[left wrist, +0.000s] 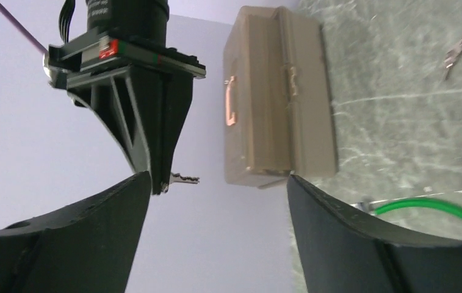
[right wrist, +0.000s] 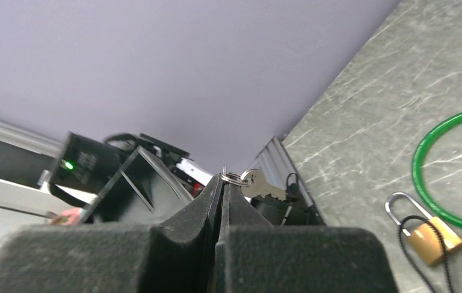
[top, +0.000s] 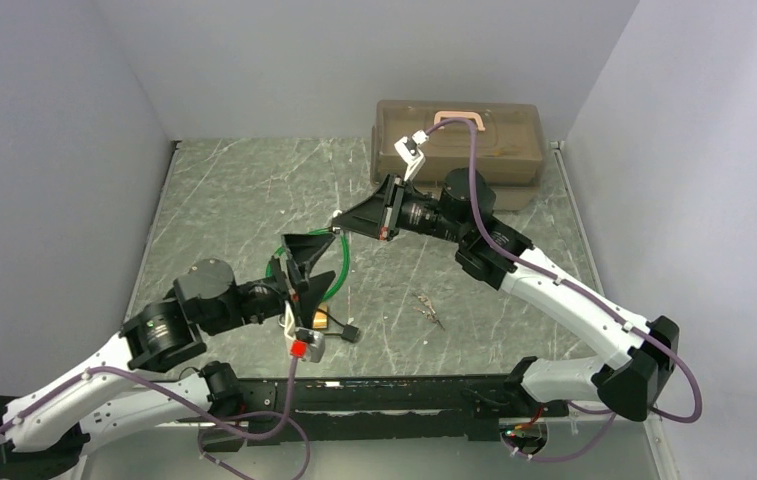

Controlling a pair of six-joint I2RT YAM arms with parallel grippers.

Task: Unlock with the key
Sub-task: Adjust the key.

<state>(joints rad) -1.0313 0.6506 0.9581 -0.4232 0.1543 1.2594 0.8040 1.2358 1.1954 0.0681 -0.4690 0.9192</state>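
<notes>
Looking from above, the right gripper (top: 340,221) is seen shut and the left gripper (top: 306,266) spread apart. From the left wrist, the key (left wrist: 184,179) is pinched at the tips only and may slip. From the right wrist, the unheld padlock (right wrist: 434,239) could be pushed away.

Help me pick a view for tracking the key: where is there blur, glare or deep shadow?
Right wrist: the right gripper's fingers are a blurred foreground, but the key and padlock are clear. Left wrist: the left gripper's fingers are dark and soft, the toolbox is slightly blurred, and the key is small against the pale wall. Top external: even light, sharp, no glare, key a mere speck.
</notes>
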